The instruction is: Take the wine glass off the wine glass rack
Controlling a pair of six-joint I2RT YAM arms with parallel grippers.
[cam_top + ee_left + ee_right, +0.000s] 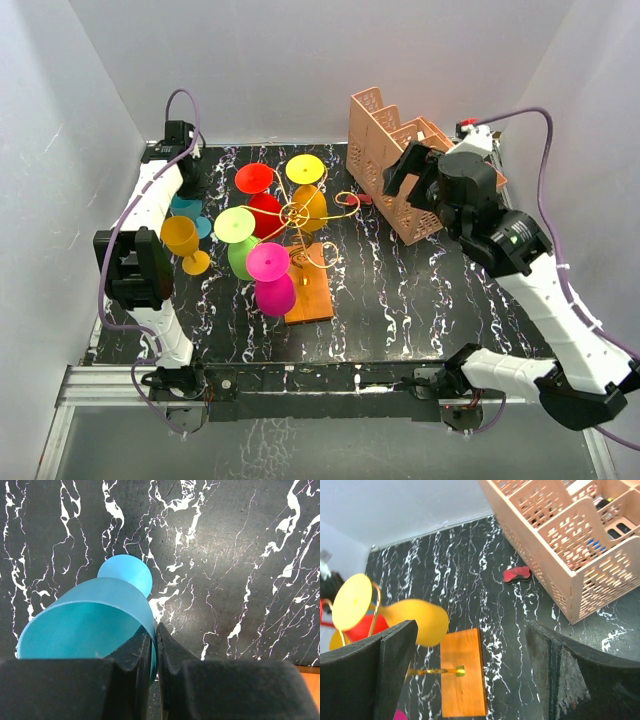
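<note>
One blue glass [90,625] stands on the desk, rim-pinched in my left pincer [154,636]; right pincer [470,647] gapes. I'd let go of its rim.

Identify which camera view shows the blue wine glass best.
Left wrist: the blue wine glass fills it, wall pinched in the left tool. Top external shows only a sliver; right wrist, none.

A black, white-veined table [420,300] is recorded. Set on it are the wine glass rack [312,295], a pink lattice crate [375,140], a small red item [516,573], an orange glass [183,240] and a blue glass.
</note>
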